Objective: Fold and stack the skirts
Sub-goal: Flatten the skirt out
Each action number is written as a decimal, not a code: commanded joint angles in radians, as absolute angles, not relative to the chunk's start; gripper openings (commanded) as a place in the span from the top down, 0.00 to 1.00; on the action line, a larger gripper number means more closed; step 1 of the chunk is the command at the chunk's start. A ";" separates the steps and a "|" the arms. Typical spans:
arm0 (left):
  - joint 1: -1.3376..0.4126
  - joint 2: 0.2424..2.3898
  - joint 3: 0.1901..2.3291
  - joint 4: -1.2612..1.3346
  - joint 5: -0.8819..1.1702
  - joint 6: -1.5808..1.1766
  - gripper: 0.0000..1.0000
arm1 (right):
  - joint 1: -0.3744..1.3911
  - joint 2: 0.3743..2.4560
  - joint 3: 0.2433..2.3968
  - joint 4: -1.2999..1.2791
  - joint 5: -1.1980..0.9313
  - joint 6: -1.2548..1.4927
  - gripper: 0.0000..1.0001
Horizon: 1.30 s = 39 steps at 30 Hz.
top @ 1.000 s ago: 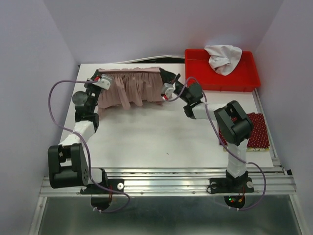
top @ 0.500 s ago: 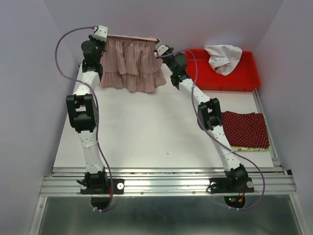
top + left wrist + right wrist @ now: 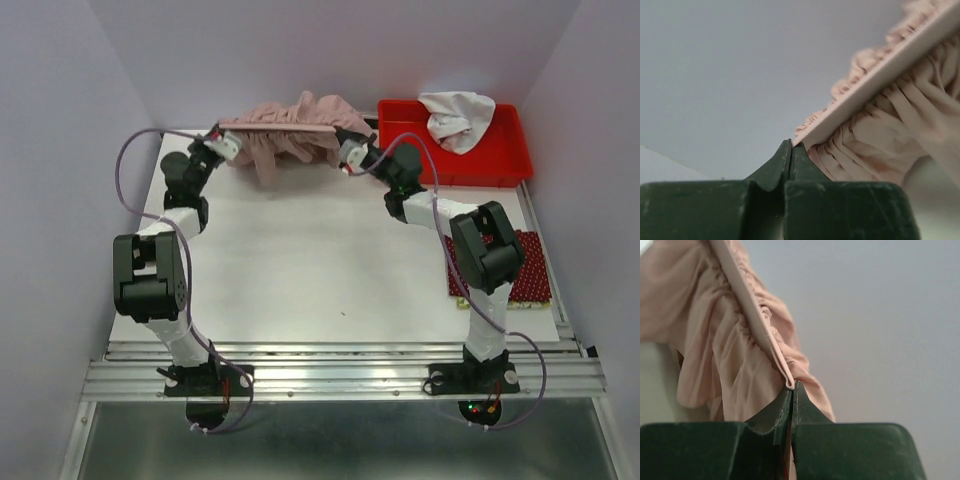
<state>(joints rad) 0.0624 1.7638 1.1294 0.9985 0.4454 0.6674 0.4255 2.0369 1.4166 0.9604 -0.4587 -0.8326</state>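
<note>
Top external view showed the left gripper (image 3: pixel 220 138) and right gripper (image 3: pixel 345 150) each clamped on a waistband end of the dusty-pink skirt (image 3: pixel 290 130), which hung bunched and not yet folded at upper centre, while the dark red dotted skirt (image 3: pixel 527 268) already lay folded at right.

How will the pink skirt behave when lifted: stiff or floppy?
Probably floppy: the pink skirt bunches in loose folds around its waistband. The waistband seems firmer, stretched straight between the left tool and right tool.
</note>
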 commanded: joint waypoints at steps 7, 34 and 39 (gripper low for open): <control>0.138 1.606 0.295 1.518 0.517 1.261 1.00 | 0.371 2.019 0.709 1.276 -0.698 -1.316 0.99; 0.141 0.387 0.162 -0.135 0.753 1.611 0.36 | 0.380 1.198 0.361 0.204 -0.930 -1.688 0.13; 0.143 0.354 0.300 -0.213 0.700 1.433 0.21 | 0.380 1.192 0.527 0.281 -0.813 -1.297 0.11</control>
